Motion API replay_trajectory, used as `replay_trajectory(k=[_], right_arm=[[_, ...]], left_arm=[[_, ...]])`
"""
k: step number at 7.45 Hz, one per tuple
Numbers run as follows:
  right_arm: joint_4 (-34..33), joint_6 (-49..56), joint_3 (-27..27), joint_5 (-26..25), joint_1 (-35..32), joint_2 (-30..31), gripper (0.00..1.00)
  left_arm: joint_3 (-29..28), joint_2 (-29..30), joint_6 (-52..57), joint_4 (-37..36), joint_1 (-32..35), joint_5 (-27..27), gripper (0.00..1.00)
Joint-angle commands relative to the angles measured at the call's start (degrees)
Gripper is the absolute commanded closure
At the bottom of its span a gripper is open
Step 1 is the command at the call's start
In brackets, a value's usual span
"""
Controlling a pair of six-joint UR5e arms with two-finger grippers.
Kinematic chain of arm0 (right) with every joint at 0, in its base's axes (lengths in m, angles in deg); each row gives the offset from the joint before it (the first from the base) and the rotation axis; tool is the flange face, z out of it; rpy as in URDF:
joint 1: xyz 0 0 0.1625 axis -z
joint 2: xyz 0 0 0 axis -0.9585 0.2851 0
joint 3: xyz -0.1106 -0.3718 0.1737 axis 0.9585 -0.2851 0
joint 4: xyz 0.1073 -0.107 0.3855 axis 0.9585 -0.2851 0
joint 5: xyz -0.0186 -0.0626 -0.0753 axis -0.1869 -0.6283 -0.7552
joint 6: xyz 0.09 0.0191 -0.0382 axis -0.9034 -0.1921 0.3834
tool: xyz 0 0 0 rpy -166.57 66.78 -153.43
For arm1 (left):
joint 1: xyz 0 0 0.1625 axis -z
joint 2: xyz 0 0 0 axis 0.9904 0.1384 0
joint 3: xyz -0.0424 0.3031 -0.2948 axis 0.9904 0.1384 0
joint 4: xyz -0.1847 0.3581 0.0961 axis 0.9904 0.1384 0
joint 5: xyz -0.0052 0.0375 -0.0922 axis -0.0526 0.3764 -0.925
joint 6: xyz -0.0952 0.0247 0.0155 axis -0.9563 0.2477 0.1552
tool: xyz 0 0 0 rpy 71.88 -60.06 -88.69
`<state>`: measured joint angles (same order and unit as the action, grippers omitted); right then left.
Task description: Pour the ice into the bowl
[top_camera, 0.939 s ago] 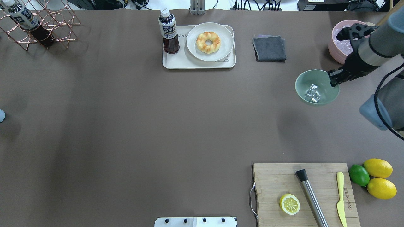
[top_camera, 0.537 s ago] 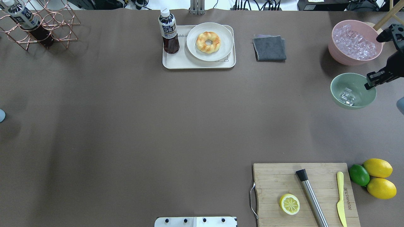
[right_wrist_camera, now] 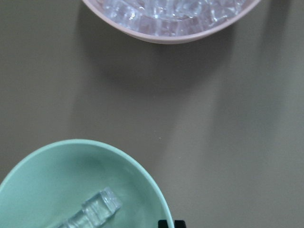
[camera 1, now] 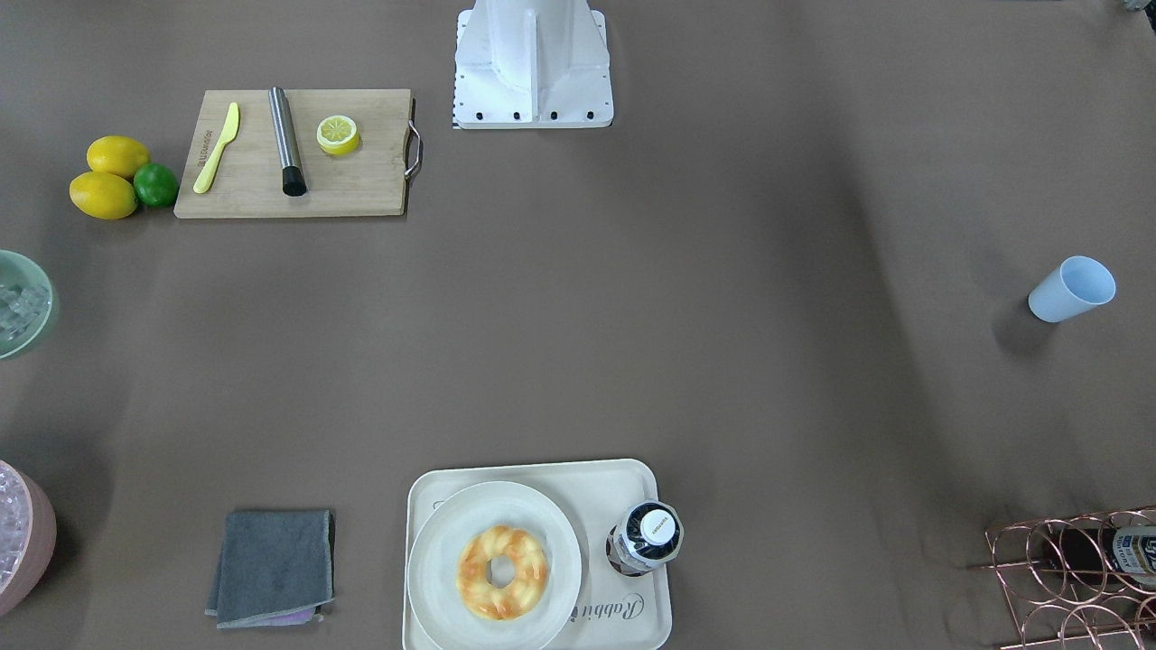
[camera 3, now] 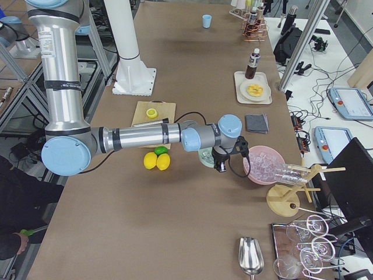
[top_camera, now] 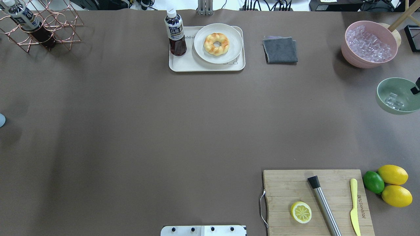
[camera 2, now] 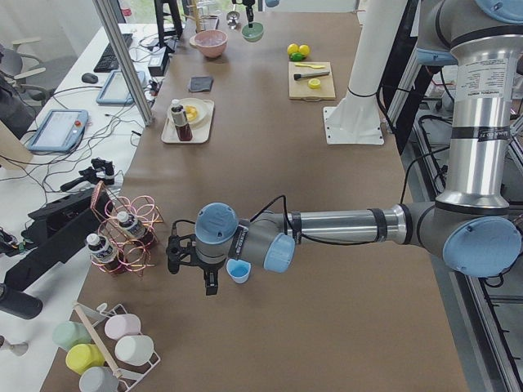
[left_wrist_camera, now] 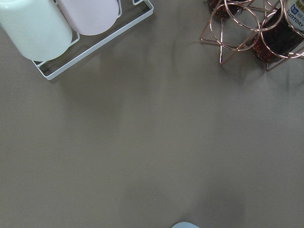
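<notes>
Bowl: the mint-green bowl is at the right end of the surface, cut by the overhead view's right edge. It is near the pink container, on the robot's side of it, with bare surface between them.
Ice: a few clear cubes lie together in the bowl's bottom. The pink container is heaped with many more.
Right end effector: its dark fingertips sit at the bowl's rim and seem clamped on it, one inside and one outside, though the wrist view catches only their very ends.
Bowl height: it hangs above the surface.
Left end effector: it is at the opposite end of the surface, pointing down just beside the light blue cup. Only the side camera shows it, so I cannot tell whether its fingers are apart or together.
Nearby: a wooden cutting board lies well apart from the bowl, nearer the robot.
</notes>
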<state>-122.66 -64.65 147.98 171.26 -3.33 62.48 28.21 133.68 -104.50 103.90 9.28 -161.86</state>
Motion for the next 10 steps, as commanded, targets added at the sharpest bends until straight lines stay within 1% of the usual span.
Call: replay_trajectory(k=[1,2,3,5,6,7,8,10], right_arm=[[6.4,5.2,-8.4,1.2,-4.0,0.1,1.0],[9.3,5.4,-11.4,1.3,-4.8,0.0,1.0],[9.7,6.6,-12.9,1.3,-5.3,0.0,1.0],[9.7,7.6,-15.5,1.3,-6.2,-0.7,1.0],[9.8,7.5,-17.1,1.3,-6.5,-1.5,1.0],[9.9,7.5,-18.2,1.3,-6.6,-2.0,1.0],[13.1,7.2,-20.8,1.3,-6.5,-2.3,1.0],[16.2,7.2,-24.1,1.2,-6.5,-2.5,1.0]], left_arm=[[0.9,0.1,-0.2,-0.3,0.1,0.2,0.03],[1.0,-0.1,0.0,-0.3,0.3,0.3,0.03],[0.7,-0.1,0.8,-0.3,0.0,0.4,0.03],[0.4,-0.8,8.1,-0.3,0.1,0.4,0.03],[0.6,-1.5,9.7,-0.3,0.1,1.1,0.03],[0.7,-1.3,9.7,-0.3,0.0,3.1,0.03],[0.3,-1.3,9.8,-0.3,-0.2,3.8,0.03],[0.4,-1.3,9.7,-0.5,-0.4,3.7,0.03]])
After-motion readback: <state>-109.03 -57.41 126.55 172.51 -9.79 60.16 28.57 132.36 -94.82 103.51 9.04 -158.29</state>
